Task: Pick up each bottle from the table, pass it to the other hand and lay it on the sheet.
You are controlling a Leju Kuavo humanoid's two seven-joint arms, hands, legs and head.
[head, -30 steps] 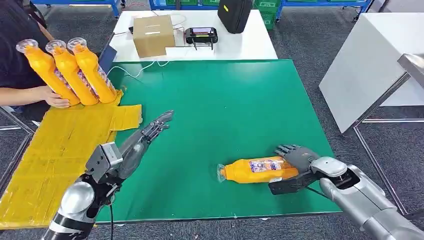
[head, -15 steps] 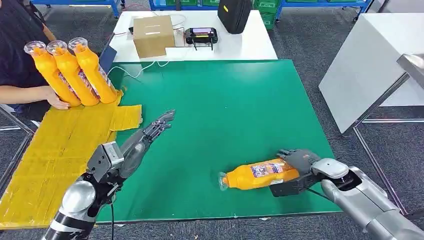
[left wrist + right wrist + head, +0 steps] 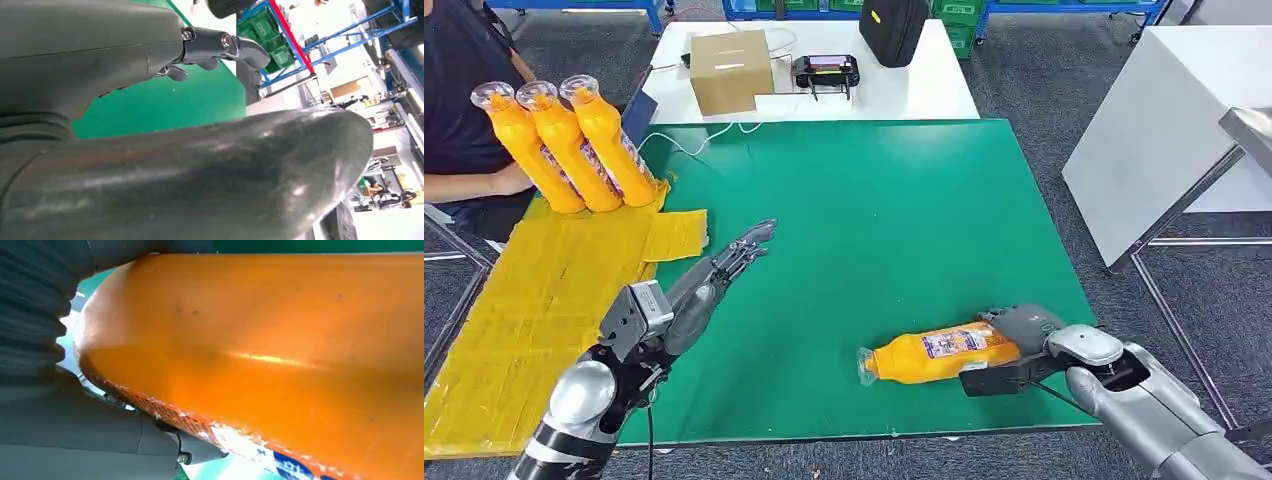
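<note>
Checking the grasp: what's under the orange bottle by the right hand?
The orange plastic bottle lies on its side on the green mat. The right hand grips its base; dark fingers reach below it. Any gap underneath is hidden.

Head view: high on the robot, facing forward and down across the green table (image 3: 894,200).
Left wrist view: close behind the left hand (image 3: 150,165), facing the table's far edge.
Right wrist view: pressed against the orange bottle (image 3: 280,350).
Shared: green table surface, orange bottle.
</note>
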